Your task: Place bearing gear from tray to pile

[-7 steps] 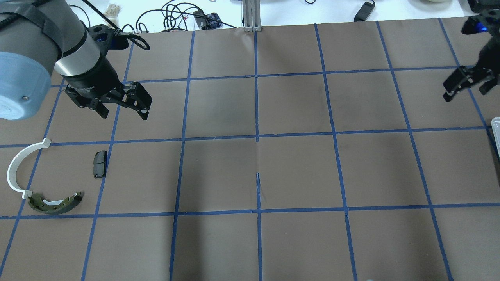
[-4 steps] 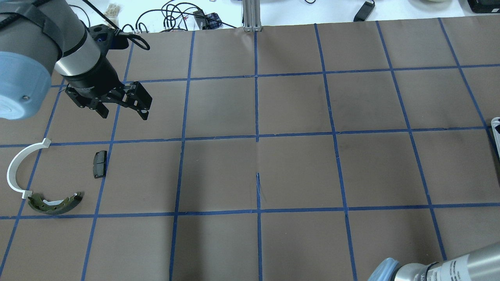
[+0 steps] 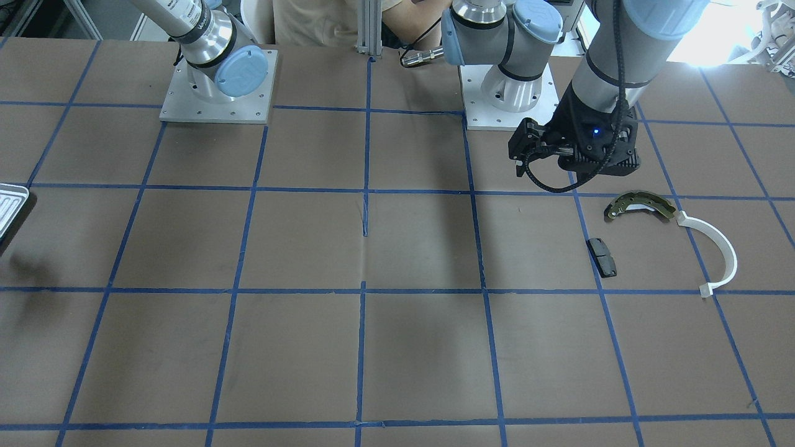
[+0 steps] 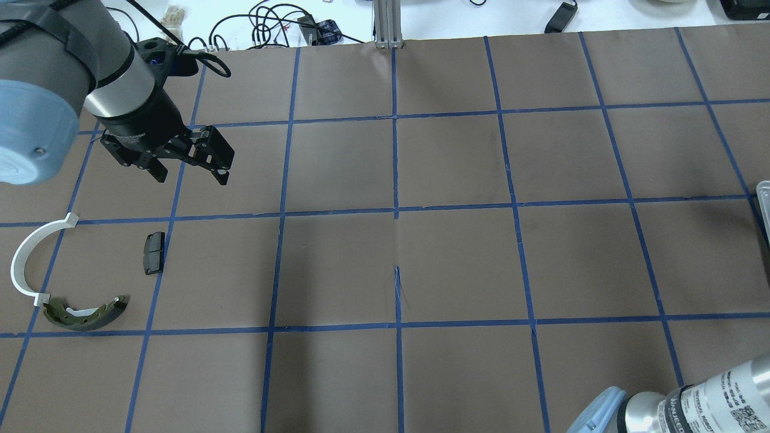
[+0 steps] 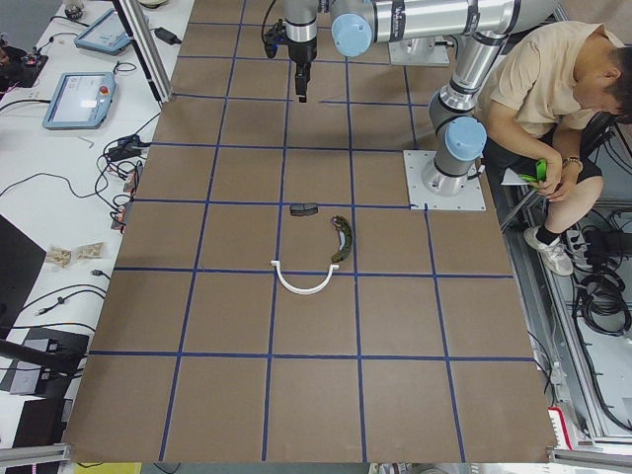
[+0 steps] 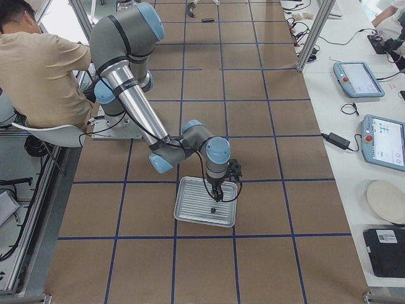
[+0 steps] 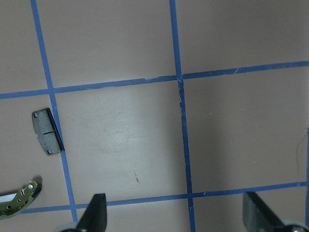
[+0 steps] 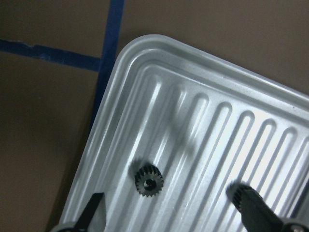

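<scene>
The bearing gear (image 8: 148,181), small, dark and toothed, lies flat on the ribbed bottom of the silvery tray (image 8: 159,58), near one corner. My right gripper (image 8: 174,215) hangs open above it, with the gear just ahead of the gap between the fingers. The exterior right view shows that gripper (image 6: 216,194) over the tray (image 6: 190,218). The pile sits far across the table: an olive brake shoe (image 4: 84,314), a white arc (image 4: 27,258) and a dark brake pad (image 4: 153,252). My left gripper (image 4: 191,171) hovers open and empty beside the pile.
Only a sliver of the tray (image 4: 764,198) shows at the overhead view's right edge. A person (image 6: 38,69) sits beside the robot bases. Cables (image 4: 271,24) and an aluminium post (image 4: 388,24) lie past the far table edge. Tablets (image 6: 357,79) rest on a side bench.
My right gripper has left the overhead view's upper right, and the right arm's elbow has come in at the lower right. The left arm and pile have not moved.
</scene>
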Available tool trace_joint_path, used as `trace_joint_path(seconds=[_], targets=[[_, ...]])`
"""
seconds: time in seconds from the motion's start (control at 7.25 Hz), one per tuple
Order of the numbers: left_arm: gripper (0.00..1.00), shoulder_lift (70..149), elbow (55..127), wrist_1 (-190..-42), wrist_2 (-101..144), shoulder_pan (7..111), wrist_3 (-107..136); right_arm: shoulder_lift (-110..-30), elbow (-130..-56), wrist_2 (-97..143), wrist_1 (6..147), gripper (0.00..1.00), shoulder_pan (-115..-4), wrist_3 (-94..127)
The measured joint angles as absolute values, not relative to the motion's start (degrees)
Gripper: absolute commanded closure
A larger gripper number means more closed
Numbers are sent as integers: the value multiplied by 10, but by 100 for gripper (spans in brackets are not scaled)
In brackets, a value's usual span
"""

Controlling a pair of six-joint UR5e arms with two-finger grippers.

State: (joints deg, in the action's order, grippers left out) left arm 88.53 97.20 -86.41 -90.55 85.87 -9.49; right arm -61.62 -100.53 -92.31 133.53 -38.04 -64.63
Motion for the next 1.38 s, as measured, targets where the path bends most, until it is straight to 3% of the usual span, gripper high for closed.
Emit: trace_joint_path(seconds=[0.28, 0.69, 0.83, 1.1, 1.38], targets=[[0, 882, 978, -864, -905, 859, -95, -597, -1006, -921, 1349, 15, -380, -649], [0, 879, 987, -858, -905, 859, -95, -595, -1005, -920, 1347, 53, -380, -651], [0, 879, 988, -858, -905, 859, -95, -595, -1004, -919, 1345, 56, -380, -651], [0, 879, 988, -858, -905, 858, -95, -593, -1002, -918, 1327, 71, -380, -647], [0, 879, 988, -858, -905, 858, -95, -595, -1001, -919, 1315, 94, -380, -645]])
